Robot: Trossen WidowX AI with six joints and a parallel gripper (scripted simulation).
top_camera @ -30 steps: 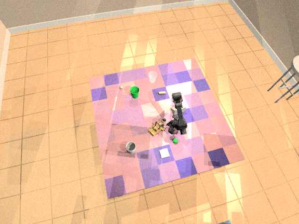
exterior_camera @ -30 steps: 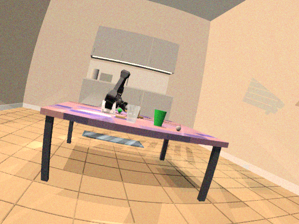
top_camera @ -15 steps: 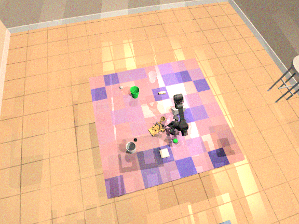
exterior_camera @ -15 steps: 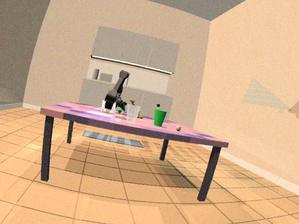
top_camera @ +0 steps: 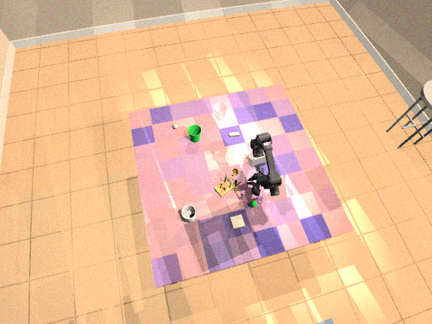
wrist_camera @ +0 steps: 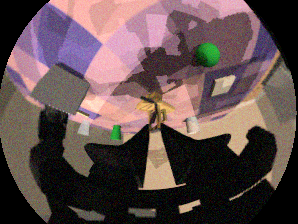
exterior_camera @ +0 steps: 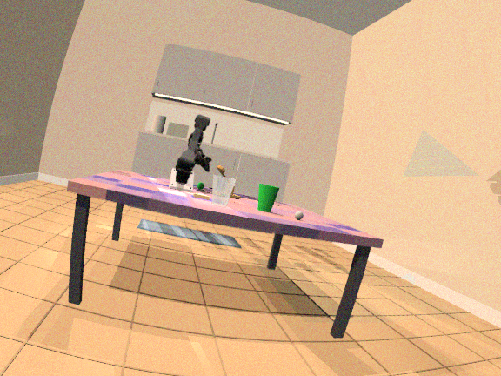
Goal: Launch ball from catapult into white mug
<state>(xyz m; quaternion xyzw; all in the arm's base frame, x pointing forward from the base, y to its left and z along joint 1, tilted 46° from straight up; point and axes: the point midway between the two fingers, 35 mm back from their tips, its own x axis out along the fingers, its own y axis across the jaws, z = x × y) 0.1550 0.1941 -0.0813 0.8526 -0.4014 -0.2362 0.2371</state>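
The green ball (top_camera: 253, 203) (exterior_camera: 200, 185) (wrist_camera: 207, 54) rests on the table, apart from the gripper. The wooden catapult (top_camera: 223, 187) (wrist_camera: 156, 106) stands near the table's middle. Its cup (top_camera: 235, 172) (exterior_camera: 221, 169) is raised at the end of the arm; I see no ball in it. The white mug (top_camera: 186, 210) (wrist_camera: 192, 125) stands upright beyond the catapult and is not seen in the exterior view. My gripper (top_camera: 249, 179) (wrist_camera: 154, 125) is slightly open and empty, above the table on the robot's side of the catapult. Its fingertips point towards the catapult in the wrist view.
A green cup (top_camera: 194, 133) (exterior_camera: 267, 198) (wrist_camera: 116, 132), a clear glass (top_camera: 220, 109) (exterior_camera: 223, 191) and a small grey ball (top_camera: 175, 126) (exterior_camera: 298, 215) are on the far side. A tan square block (top_camera: 237, 221) (wrist_camera: 223, 85) lies near the green ball. A small bar (top_camera: 234, 134) lies near the arm's base.
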